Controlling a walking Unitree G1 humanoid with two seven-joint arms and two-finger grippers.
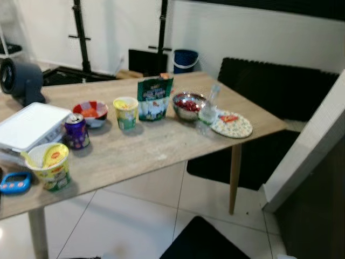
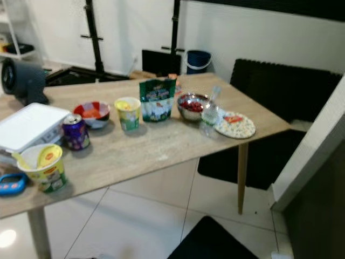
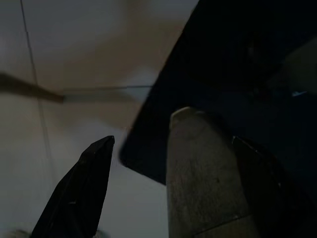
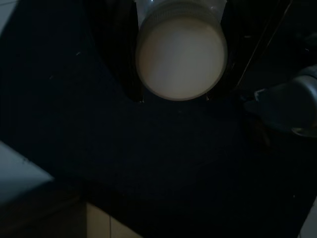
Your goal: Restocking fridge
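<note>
On the wooden table (image 1: pixel 156 148) stand a green snack pouch (image 1: pixel 154 97), a steel bowl of red fruit (image 1: pixel 188 105), a yellow cup (image 1: pixel 126 112), a purple can (image 1: pixel 76 130), a red and blue bowl (image 1: pixel 90 112) and a yellow-green noodle cup (image 1: pixel 49 165). My right gripper (image 4: pixel 176 96) is shut on a round white container (image 4: pixel 181 54), held low over a black mat (image 4: pixel 148 163). My left gripper (image 3: pixel 171 144) holds a bottle beside a pale table leg (image 3: pixel 203 183), over the tiled floor and the mat's edge.
A clear plastic bottle (image 1: pixel 208 113) and a floral plate (image 1: pixel 232 124) sit near the table's right corner. A white box (image 1: pixel 29 127), a blue gadget (image 1: pixel 14 182) and a grey fan (image 1: pixel 19 80) are at its left. A white panel (image 1: pixel 310 145) slants at right. A blue bin (image 1: pixel 185 58) stands behind.
</note>
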